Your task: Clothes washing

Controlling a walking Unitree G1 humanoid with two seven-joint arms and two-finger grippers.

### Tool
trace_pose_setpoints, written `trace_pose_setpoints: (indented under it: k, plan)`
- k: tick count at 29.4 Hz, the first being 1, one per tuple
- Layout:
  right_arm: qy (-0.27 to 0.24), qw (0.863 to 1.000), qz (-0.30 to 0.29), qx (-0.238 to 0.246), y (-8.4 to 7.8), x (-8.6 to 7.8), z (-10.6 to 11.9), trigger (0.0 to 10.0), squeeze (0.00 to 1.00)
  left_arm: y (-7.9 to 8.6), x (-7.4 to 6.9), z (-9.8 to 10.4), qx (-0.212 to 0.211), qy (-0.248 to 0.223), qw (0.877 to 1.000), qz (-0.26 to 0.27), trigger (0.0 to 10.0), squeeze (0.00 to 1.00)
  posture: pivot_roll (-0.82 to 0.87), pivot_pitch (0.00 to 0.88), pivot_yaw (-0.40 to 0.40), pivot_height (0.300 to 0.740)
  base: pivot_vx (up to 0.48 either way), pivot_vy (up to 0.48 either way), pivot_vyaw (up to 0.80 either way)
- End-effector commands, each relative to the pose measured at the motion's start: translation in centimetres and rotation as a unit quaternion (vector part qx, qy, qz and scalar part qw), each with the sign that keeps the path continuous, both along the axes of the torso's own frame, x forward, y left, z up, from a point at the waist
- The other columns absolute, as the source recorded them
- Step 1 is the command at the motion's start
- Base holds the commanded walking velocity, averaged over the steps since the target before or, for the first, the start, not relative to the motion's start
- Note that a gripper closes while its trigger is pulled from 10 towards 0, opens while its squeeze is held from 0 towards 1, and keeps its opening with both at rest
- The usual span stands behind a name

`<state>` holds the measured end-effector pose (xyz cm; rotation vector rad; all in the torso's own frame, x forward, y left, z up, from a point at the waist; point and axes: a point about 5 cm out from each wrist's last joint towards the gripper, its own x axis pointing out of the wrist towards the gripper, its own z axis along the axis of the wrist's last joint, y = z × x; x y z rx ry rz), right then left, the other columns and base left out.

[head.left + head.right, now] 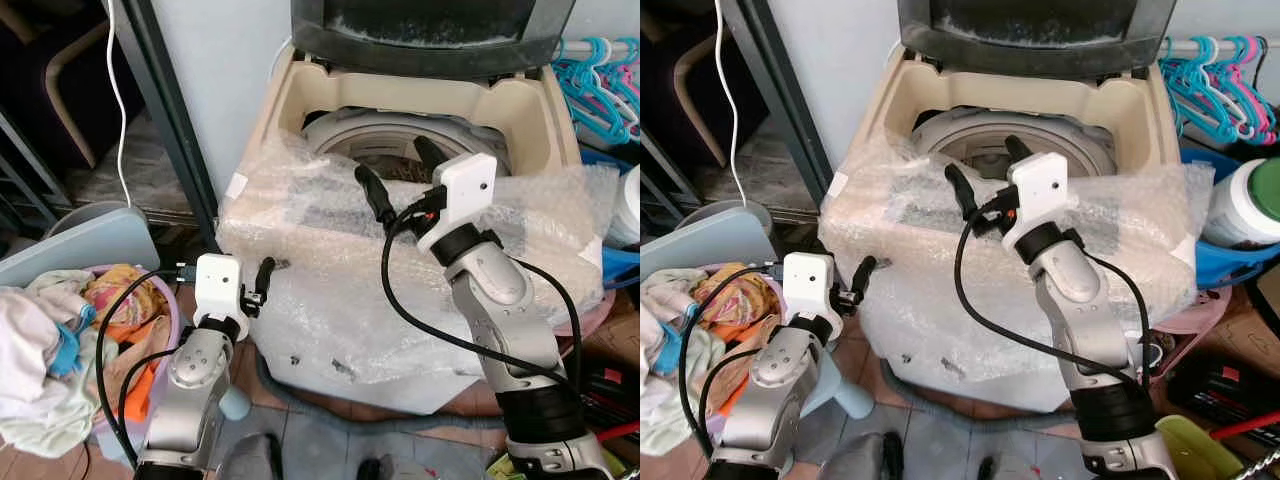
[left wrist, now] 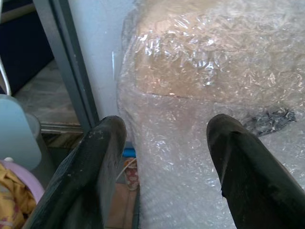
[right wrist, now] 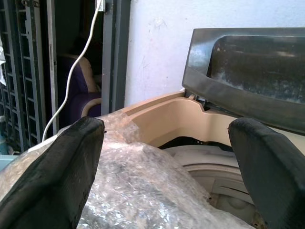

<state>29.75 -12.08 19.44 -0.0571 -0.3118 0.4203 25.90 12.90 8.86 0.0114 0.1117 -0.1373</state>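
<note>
a white cable hangs down the dark doorway beside a grey metal door frame. blue and pink plastic hangers cluster at the far right on a rail. a white jar with a green lid stands near them, above a blue basin. a pale blue chair stands at the left. the floor is tiled.

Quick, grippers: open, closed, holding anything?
Left gripper: open, empty, low beside the washer.
Right gripper: open, empty, over the washer's front rim.
</note>
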Motion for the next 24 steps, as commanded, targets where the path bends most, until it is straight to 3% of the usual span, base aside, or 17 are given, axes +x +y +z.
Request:
trace_pose_setpoints:
  k: [1, 15, 24]
  plan:
    - [-0.012, 1.000, -0.016, 0.000, 0.0, -0.5, 0.5, 10.0, 1.00, 0.2, 0.0, 0.0, 0.001, 0.002, 1.000, 0.006, 10.0, 0.00, -0.04, 0.035, 0.054, 0.740, 0.000, 0.000, 0.80]
    - [0.012, 1.000, -0.004, 0.013, 1.4, -1.2, -0.1, 10.0, 1.00, -0.5, 0.6, 0.5, 0.004, -0.012, 1.000, -0.002, 10.0, 0.00, -0.04, 0.061, 0.052, 0.740, 0.000, 0.000, 0.80]
    - [0.013, 1.000, 0.001, 0.017, 1.7, -0.7, 0.3, 10.0, 1.00, -0.5, 0.6, 0.5, 0.007, -0.009, 1.000, 0.001, 10.0, 0.00, -0.04, 0.059, 0.055, 0.740, 0.000, 0.351, 0.80]
